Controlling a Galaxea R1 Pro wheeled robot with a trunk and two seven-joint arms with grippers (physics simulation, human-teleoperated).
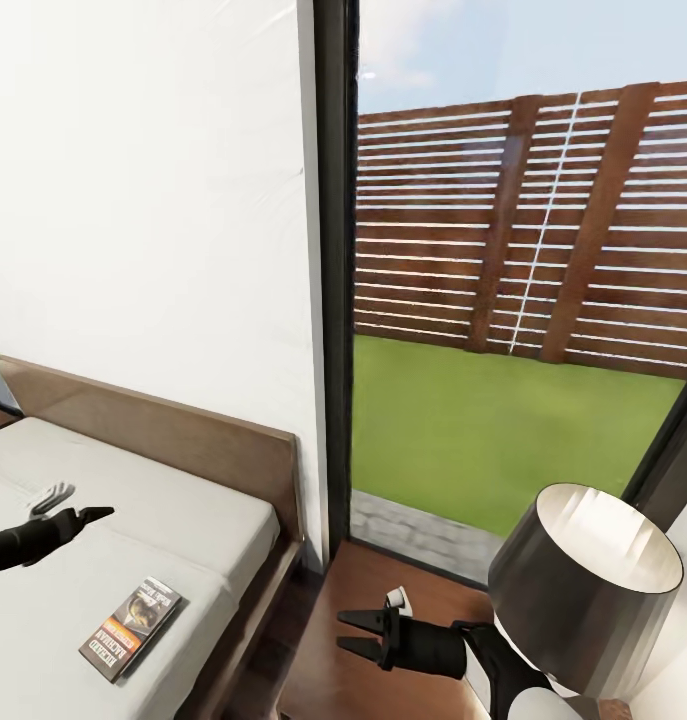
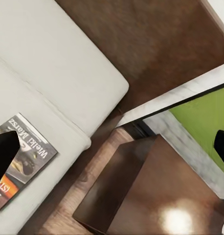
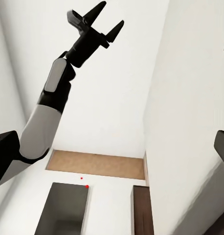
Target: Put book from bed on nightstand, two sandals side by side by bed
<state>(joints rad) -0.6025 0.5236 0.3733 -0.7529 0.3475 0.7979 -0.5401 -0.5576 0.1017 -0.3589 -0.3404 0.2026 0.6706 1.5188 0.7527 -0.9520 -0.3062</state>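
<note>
Left tool point(image 1: 78, 517) open above bed point(image 1: 183, 505), near book point(image 1: 130, 627).

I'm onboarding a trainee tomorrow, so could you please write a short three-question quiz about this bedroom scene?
1. True or false: the book lies on the nightstand.
2. What stands on the nightstand near the right gripper? A) a lamp B) a vase C) a clock
3. Fill in: the left gripper hovers over the ____.

Key:
1. False; it lies on the bed.
2. A, the lamp with a dark shade.
3. Bed.
</note>
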